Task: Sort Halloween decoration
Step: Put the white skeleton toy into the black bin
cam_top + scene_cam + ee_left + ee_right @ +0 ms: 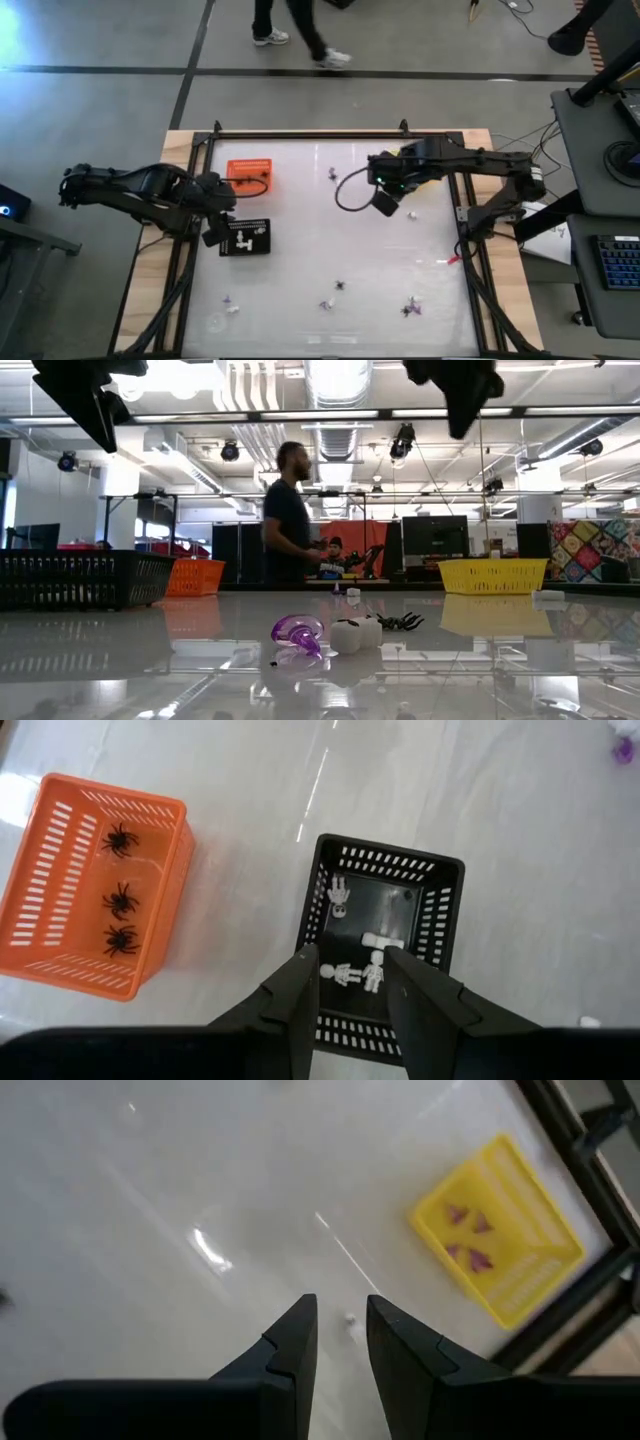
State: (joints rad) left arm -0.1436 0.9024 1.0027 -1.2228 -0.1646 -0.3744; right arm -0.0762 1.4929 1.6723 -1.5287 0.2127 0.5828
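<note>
Small Halloween decorations lie scattered on the white table: several near the front edge point(340, 286), point(412, 307), one toward the back point(332, 173). The low view shows a purple one point(297, 630), white ones point(357, 633) and a black spider point(400, 622). My left gripper point(350, 960) hangs open above the black tray point(442, 880), which holds white skeleton figures point(372, 970). My right gripper point(340, 1308) hangs open and holds nothing, high over bare table right of centre point(383, 205). A tiny white piece point(350, 1320) lies on the table below it.
The orange tray point(60, 960) beside the black one holds three black spiders point(120, 905). The yellow tray point(520, 1295) with purple pieces point(470, 1240) stands at the back right by the table's frame. A person walks behind the table point(287, 510).
</note>
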